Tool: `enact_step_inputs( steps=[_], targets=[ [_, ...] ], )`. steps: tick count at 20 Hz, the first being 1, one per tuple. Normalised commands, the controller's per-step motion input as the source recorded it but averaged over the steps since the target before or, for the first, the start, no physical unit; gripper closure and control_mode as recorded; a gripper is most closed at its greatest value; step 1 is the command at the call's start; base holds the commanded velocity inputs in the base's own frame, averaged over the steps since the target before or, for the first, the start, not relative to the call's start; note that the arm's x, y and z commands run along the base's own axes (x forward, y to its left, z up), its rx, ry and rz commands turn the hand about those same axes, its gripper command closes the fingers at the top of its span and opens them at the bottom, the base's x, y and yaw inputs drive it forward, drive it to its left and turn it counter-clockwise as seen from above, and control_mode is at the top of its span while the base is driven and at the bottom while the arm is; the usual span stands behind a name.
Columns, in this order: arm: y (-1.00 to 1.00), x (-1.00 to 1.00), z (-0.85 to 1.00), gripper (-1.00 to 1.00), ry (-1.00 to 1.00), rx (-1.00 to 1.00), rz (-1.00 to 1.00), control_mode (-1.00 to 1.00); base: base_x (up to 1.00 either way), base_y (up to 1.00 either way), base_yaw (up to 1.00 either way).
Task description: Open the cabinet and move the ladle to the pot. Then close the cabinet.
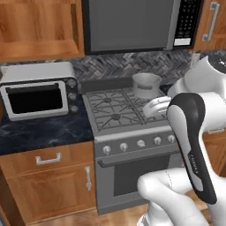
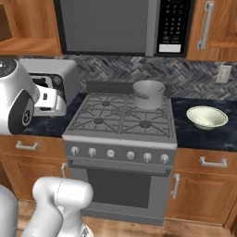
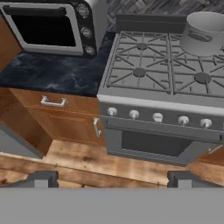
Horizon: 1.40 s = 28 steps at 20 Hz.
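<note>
The grey pot [image 1: 146, 84] [image 2: 148, 94] [image 3: 204, 33] stands on the stove's back right burner. A warm-brown wall cabinet [image 1: 213, 22] [image 2: 206, 25] with a vertical steel bar handle hangs right of the microwave, and its door is shut. The ladle is hidden. My gripper [image 3: 113, 179] hovers in the air in front of the stove and looks down at the range and counter. Its two dark fingertips [image 3: 41, 178] stand far apart with nothing between them.
A silver toaster oven [image 1: 37, 95] [image 3: 48, 28] sits on the dark counter left of the stove [image 2: 122, 118]. A white bowl [image 2: 207, 116] rests on the counter to the right. A microwave [image 1: 132, 24] hangs above the burners, and another wooden wall cabinet [image 1: 39, 26] hangs to its left.
</note>
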Motion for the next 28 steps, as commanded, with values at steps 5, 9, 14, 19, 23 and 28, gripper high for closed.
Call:
enact_step_inputs(
  steps=[5,9,14,19,23,28],
  targets=[
    [0.00,0.00,0.00,-1.00,0.00,0.00,0.00,1.00,0.22,0.75,-0.09],
    [0.00,0.00,0.00,-1.00,0.00,0.00,0.00,1.00,0.28,0.57,-0.12],
    [0.00,0.00,0.00,-1.00,0.00,0.00,0.00,1.00,0.56,0.35,-0.19],
    [0.00,0.00,0.00,-1.00,0.00,0.00,0.00,1.00,0.45,0.58,-0.21],
    [0.00,0.00,0.00,-1.00,0.00,0.00,0.00,1.00,0.00,0.91,-0.19],
    [0.00,0.00,0.00,-1.00,0.00,0.00,0.00,1.00,0.04,0.60,-0.11]
  ],
)
